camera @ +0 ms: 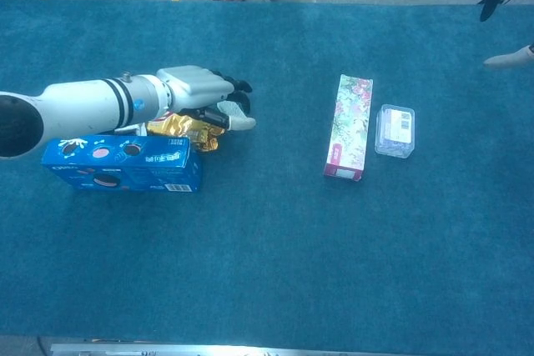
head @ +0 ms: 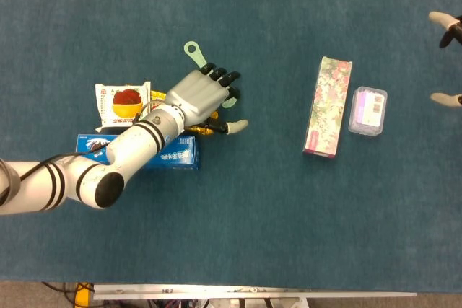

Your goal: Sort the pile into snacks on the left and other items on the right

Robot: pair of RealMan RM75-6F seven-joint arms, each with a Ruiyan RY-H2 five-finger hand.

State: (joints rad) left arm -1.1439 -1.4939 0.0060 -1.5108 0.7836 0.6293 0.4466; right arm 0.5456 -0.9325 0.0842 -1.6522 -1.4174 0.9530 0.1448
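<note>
Green brush (head: 192,50) mostly hidden under left hand (head: 201,97), only its ring end and part of its wide end visible, fingers over it, grip not discernible, right hand (head: 447,63) far right, fingers apart.

Camera layout: two onboard views of one table.
The head view looks straight down on the table (head: 289,236); the chest view faces forward, lower and oblique, probably slightly nearer. Both share the blue box (head: 184,156) and floral box (camera: 350,127).

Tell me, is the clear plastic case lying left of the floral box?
No, the clear plastic case lies just right of the floral box on the blue cloth.
</note>
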